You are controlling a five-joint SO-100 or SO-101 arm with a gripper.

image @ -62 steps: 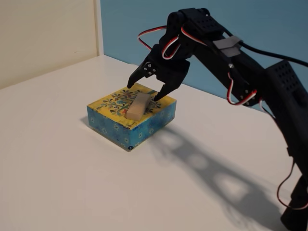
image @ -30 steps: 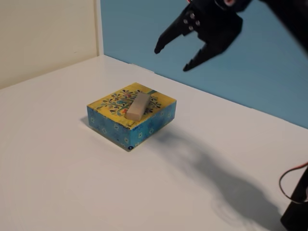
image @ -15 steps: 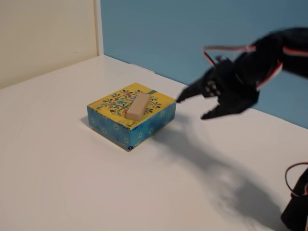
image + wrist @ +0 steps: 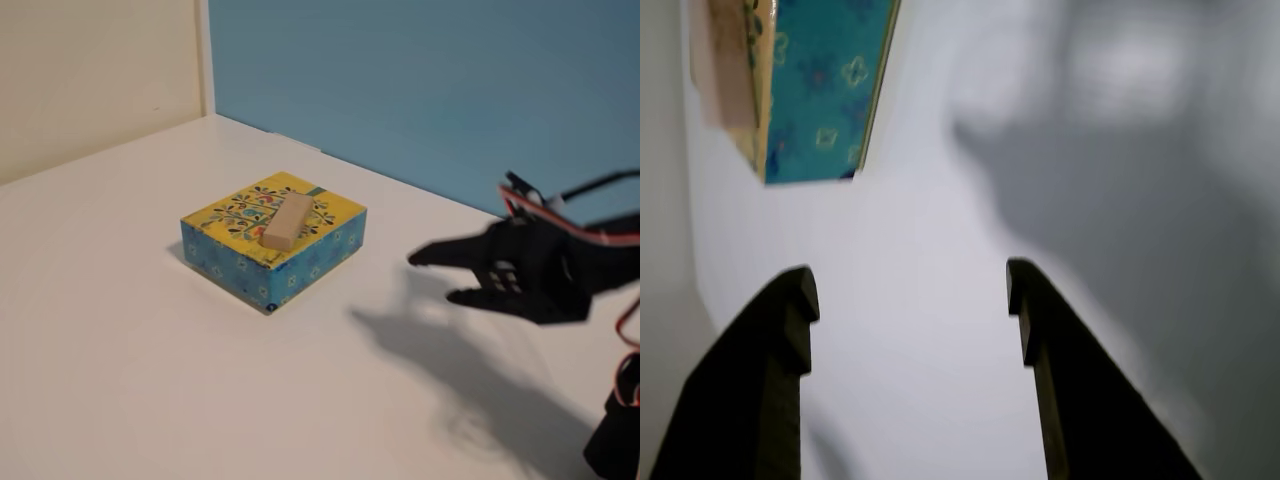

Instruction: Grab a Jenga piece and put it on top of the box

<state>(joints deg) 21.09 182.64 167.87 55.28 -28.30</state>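
1. We saw the Jenga piece point(image 4: 289, 221) lying flat on the yellow top of the box point(image 4: 231, 262), roughly centred, with its long axis running from about 7 to 1 o'clock in the fixed view.
2. The box sat on the white worktop point(image 4: 150, 370), left of frame centre in the fixed view, with the blue wall point(image 4: 420, 90) behind it at 12 to 2 o'clock and the cream wall point(image 4: 90, 70) at 10 o'clock.
3. The gripper point(image 4: 432, 277) was released: both black fingers were spread with clear space between them, and nothing was held.
4. In the fixed view the gripper was at about 3 o'clock from the box, well apart from it, with the fingertips pointing left towards the box.
5. The gripper looked slightly motion-blurred in the fixed view. Red and white wires point(image 4: 525, 195) ran along the arm behind it.
6. The arm's shadow point(image 4: 450, 370) fell on the worktop below the gripper, towards 5 o'clock of the frame.
7. In the wrist view the gripper point(image 4: 910, 285) showed two dark fingers point(image 4: 770, 370) rising from the bottom edge, with bare worktop between them.
8. In the wrist view the box point(image 4: 825, 80) was at 11 o'clock, blue patterned side facing the camera. The Jenga piece point(image 4: 722, 60) showed as a blurred tan strip on its left.
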